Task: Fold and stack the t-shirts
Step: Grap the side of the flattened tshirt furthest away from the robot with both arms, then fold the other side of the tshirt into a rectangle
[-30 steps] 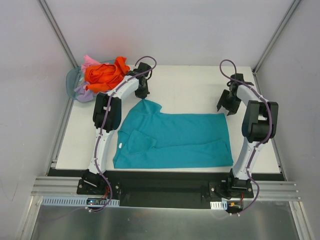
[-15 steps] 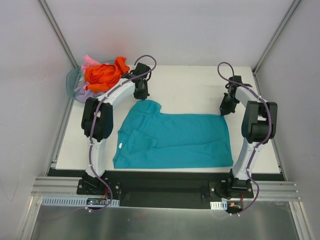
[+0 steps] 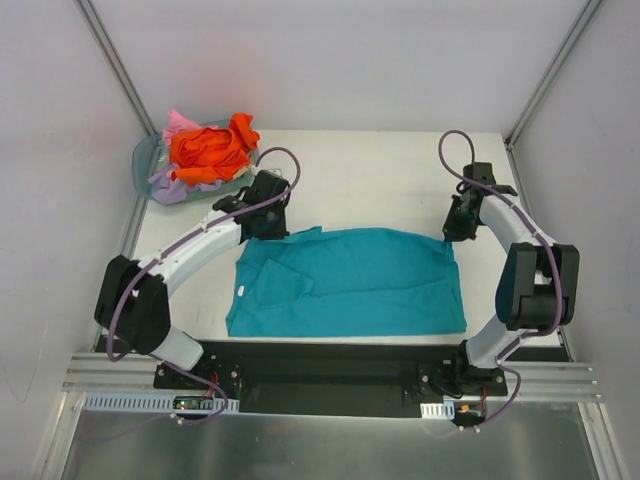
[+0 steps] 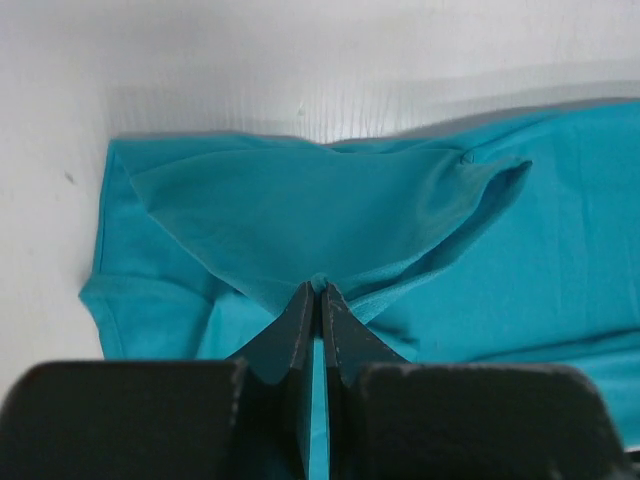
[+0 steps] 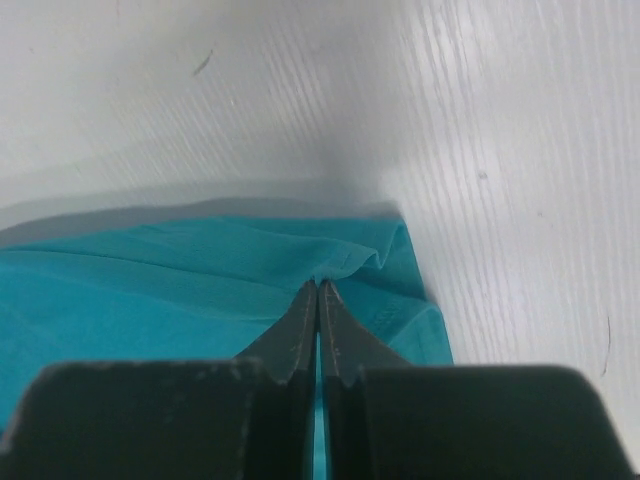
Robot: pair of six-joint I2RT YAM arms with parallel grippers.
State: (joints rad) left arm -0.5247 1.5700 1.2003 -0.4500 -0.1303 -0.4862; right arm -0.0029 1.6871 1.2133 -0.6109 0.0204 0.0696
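A teal t-shirt [image 3: 350, 280] lies spread across the near half of the white table [image 3: 380, 170]. My left gripper [image 3: 272, 226] is shut on its far-left corner, and the cloth [image 4: 320, 215] rises in a peak to the fingertips [image 4: 305, 300]. My right gripper [image 3: 450, 236] is shut on the far-right corner, where a small fold of teal cloth [image 5: 250, 270] bunches at the fingertips [image 5: 305, 300]. Orange [image 3: 210, 147], lavender [image 3: 170, 188] and pink [image 3: 177, 122] t-shirts sit heaped at the far left.
The heaped shirts rest in a round translucent grey-blue basket [image 3: 143, 160] at the table's far-left corner. Metal frame posts [image 3: 115, 60] rise at both back corners. Both arm bases stand on the black rail [image 3: 320, 360] at the near edge.
The right gripper has shut on the shirt's far-right corner and risen. The left arm has swung up and toward me, pulling the far-left corner of the shirt inward.
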